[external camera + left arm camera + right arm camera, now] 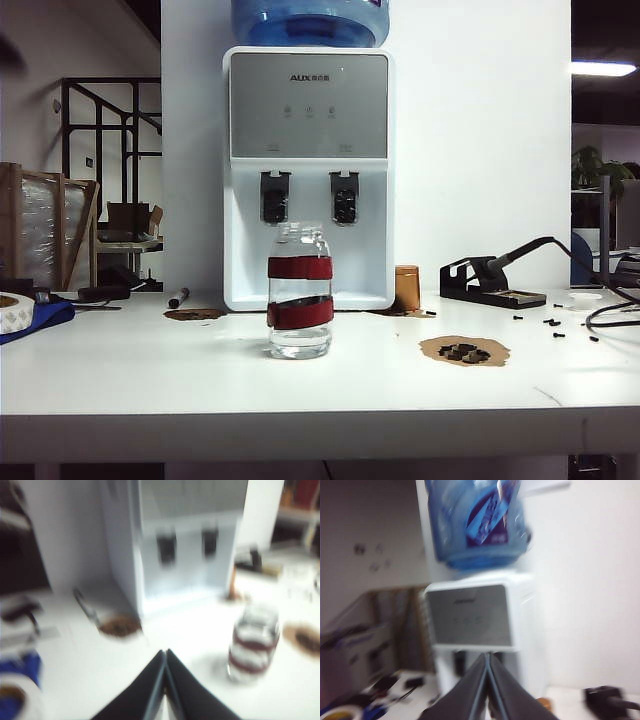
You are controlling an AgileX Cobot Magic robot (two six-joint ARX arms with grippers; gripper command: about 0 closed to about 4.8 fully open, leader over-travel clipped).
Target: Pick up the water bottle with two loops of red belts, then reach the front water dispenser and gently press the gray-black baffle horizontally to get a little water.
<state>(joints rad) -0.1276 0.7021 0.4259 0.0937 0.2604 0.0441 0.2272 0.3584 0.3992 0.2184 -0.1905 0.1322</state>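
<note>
Exterior view: the bottle (300,292), clear glass with two red bands, stands upright on the white table (150,370), just in front of the dispenser (309,175) and apart from it. Only the left gripper's dark tip shows in this view, at the top left edge. The dispenser is white with a gray front panel and two dark tap paddles (275,196); a blue jug (310,20) sits on top. An orange-brown cup (407,287) stands by the dispenser's right foot, and a black stand (490,280) with a cable lies farther right. A brown patch (464,350) holding dark bits lies on the table right of the bottle, with a smaller one (195,314) to its left, near a pen (178,296). A tape roll (14,312) and blue cloth (40,318) sit at the table's far left edge.

Left wrist view, blurred: the left gripper (165,655) hangs over bare table with its dark fingers pressed together, holding nothing; the bottle (253,642) stands nearby, untouched, with the dispenser (185,555) behind.

Right wrist view, also blurred: the right gripper (487,657) is raised and faces the dispenser (480,625) and jug (477,522), its fingers likewise closed on nothing.
</note>
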